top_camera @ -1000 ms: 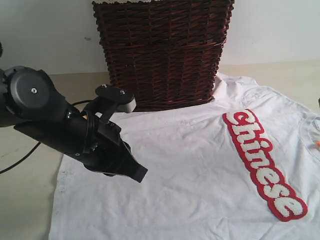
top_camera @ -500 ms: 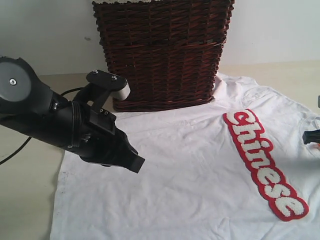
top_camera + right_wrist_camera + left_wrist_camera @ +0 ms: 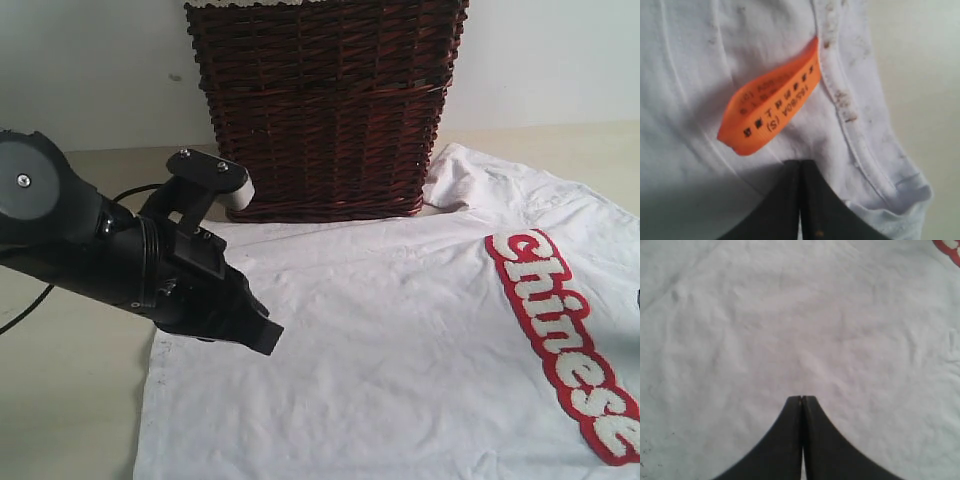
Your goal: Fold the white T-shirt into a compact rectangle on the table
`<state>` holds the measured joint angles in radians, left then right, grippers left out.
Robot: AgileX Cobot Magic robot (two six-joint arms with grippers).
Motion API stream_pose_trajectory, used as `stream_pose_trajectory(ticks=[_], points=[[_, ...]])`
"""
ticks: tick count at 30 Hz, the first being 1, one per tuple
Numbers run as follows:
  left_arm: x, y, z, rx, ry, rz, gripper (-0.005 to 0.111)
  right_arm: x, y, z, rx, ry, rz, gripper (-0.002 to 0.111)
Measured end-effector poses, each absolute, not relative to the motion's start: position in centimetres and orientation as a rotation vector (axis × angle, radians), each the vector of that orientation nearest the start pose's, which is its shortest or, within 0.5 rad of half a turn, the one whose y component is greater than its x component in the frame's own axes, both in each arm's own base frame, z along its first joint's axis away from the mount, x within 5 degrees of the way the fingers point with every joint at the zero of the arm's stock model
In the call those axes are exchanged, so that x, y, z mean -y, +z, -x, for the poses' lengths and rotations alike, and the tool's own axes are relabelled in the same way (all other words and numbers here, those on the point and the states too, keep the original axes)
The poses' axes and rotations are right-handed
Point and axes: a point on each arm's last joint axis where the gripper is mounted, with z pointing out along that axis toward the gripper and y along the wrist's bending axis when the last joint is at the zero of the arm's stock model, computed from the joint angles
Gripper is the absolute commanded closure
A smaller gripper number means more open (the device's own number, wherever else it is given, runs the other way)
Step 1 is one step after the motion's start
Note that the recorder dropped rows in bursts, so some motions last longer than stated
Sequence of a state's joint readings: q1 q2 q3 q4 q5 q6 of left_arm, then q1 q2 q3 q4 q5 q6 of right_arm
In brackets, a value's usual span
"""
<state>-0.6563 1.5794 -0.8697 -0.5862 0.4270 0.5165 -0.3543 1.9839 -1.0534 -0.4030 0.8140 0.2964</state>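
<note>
Pale cream-beige flat table (image 3: 70,420) carries the thin white cotton T-shirt (image 3: 400,340), long axis 9-to-3 o'clock; left gripper (image 3: 265,338), jaws together, hovers over lower body, inward of hem (image 3: 152,400) at 9; right gripper (image 3: 801,165), likewise together, meets collar (image 3: 840,90) at 3

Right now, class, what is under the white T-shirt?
The table shows around the white T-shirt, which lies spread on it. Anything else beneath the cloth is covered and cannot be seen.
</note>
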Motion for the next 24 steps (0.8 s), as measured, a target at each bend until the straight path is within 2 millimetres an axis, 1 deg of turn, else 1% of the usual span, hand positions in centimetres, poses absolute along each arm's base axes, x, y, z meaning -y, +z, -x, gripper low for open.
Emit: stream_pose_trajectory(ticks=[3,9,12,14,16,17,19,22,24], points=[[20.2,20.0,-22.9,-2.455,-0.539,-0.886,0.107,13.9,10.6,-29.8,-3.151,-0.456,-0.578,0.108],[20.2,20.0,-23.0,-2.444,-0.534,-0.880,0.107,13.8,10.9,-30.4,-3.164,-0.398,-0.519,0.108],[20.2,20.0,-23.0,-2.443,-0.533,-0.882,0.107,13.6,11.3,-30.6,-3.145,-0.353,-0.524,0.108],[20.2,20.0,-23.0,-2.443,-0.533,-0.882,0.107,13.6,12.8,-31.0,-3.075,-0.331,-0.541,0.105],[20.2,20.1,-23.0,-2.433,-0.534,-0.898,0.107,13.4,15.9,-31.6,-2.931,-0.295,-0.517,0.101],[20.2,20.0,-23.0,-2.430,-0.542,-0.900,0.107,13.2,17.0,-31.8,-2.877,-0.258,-0.502,0.098],[20.5,20.3,-22.7,-2.402,-0.555,-0.935,0.107,12.3,19.4,-32.0,-2.769,-0.141,-0.438,0.096],[20.9,22.1,-21.7,-2.316,-0.578,-0.975,0.107,10.7,22.5,-32.1,-2.636,0.043,-0.372,0.092],[20.6,24.2,-20.9,-2.241,-0.598,-0.973,0.107,10.1,23.8,-31.9,-2.579,0.103,-0.326,0.086]])
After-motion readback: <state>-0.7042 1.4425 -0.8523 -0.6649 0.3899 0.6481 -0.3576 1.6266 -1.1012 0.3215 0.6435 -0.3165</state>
